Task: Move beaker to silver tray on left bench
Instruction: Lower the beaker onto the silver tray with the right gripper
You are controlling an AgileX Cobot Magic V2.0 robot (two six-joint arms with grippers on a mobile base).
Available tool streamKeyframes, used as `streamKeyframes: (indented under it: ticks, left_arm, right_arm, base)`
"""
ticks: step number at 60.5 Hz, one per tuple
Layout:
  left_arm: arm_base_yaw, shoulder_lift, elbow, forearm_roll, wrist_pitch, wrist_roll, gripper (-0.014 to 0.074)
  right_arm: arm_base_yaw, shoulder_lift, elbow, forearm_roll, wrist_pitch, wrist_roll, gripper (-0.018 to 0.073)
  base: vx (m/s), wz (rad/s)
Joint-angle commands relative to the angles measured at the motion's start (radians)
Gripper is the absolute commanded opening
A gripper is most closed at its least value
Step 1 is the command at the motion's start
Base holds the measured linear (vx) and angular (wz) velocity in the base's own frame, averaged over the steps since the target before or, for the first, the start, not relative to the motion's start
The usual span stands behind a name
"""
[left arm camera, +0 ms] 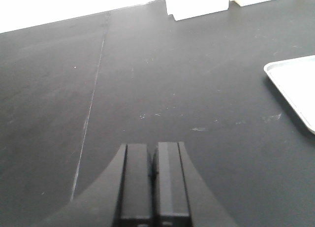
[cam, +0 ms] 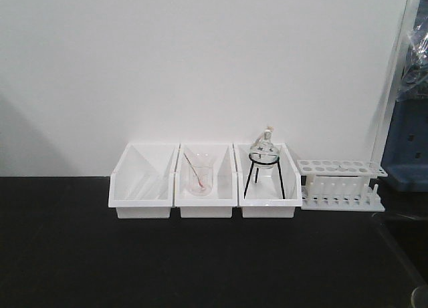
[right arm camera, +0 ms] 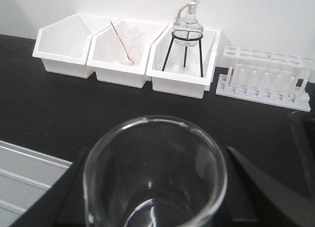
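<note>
The beaker (right arm camera: 155, 173), small and of clear glass, fills the lower middle of the right wrist view, seen from above its rim. My right gripper (right arm camera: 156, 154) is shut on the beaker, with one dark finger (right arm camera: 246, 182) on each side of the glass. The silver tray (right arm camera: 24, 180) lies low at the left of that view, beside the beaker. In the left wrist view, a rounded corner of the silver tray (left arm camera: 295, 86) shows at the right edge. My left gripper (left arm camera: 153, 146) hovers over the bare black bench (left arm camera: 147, 79), shut and holding nothing. Neither gripper shows in the front view.
Three white bins (cam: 204, 201) stand in a row against the wall. The middle one holds a glass beaker with a pink-red rod (cam: 198, 178). The right one holds a round flask on a black tripod (cam: 263, 154). A white test-tube rack (cam: 341, 184) stands to their right. A dark tray rim (right arm camera: 301, 138) shows at far right.
</note>
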Motion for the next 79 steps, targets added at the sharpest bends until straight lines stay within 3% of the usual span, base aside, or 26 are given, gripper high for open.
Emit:
streamKeyframes:
  ticks: [1, 62, 79]
  left_arm:
    - [-0.003, -0.007, 0.020, 0.002, -0.082, -0.002, 0.0001]
    - [-0.003, -0.007, 0.020, 0.002, -0.082, -0.002, 0.0001]
    - [-0.003, -0.007, 0.020, 0.002, -0.082, -0.002, 0.0001]
  right_arm:
    - [-0.007, 0.004, -0.033, -0.013, -0.053, -0.004, -0.0011]
    - [-0.007, 0.010, -0.033, -0.022, -0.098, -0.014, -0.0011]
    - [-0.009, 0.361, -0.173, -0.053, -0.316, -0.097, -0.0011]
  base:
    - [0.00, 0.00]
    - [0.00, 0.00]
    - [0.00, 0.00]
